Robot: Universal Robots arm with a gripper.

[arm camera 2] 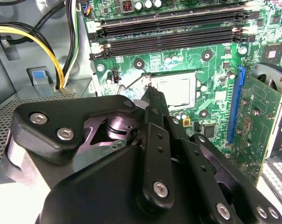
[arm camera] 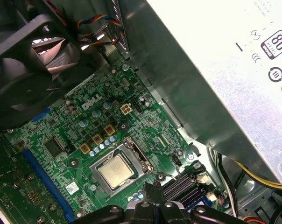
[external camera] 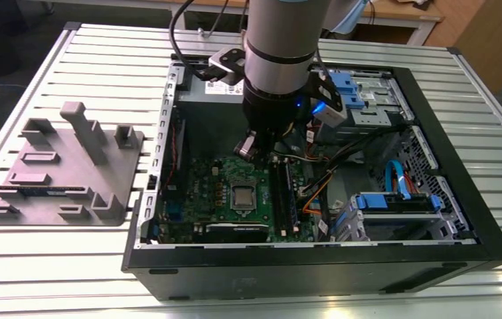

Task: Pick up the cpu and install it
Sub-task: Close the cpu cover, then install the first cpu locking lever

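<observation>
Silver-grey slats make up the table (external camera: 56, 266). On it lies 1 black case (external camera: 322, 262), open side up. To the exterior view's left of the case sits a grey fixture (external camera: 65, 173), well apart from the work. The arm (external camera: 277, 60) comes down from the far side into the case. A grey power supply (arm camera: 225, 70) fills the case's far end, and yellow cables (arm camera 2: 38, 35) run from beside it. Near it, a green motherboard (external camera: 216, 176) lies flat on the case floor. A black fan (arm camera: 24, 70) stands at the board's edge. 4 long black memory slots (arm camera 2: 169, 30) run beside the socket.

The cpu (arm camera: 115, 170) lies flat in the socket at the middle of the board, silvery top up, with the metal frame (arm camera: 140, 156) around it.

The gripper (arm camera 2: 152, 94) hangs over the board just beside the socket. Its fingers (arm camera: 148, 200) are pressed together and grasp nothing. Its tip is at the frame's edge, off the cpu; contact with the frame cannot be told.
</observation>
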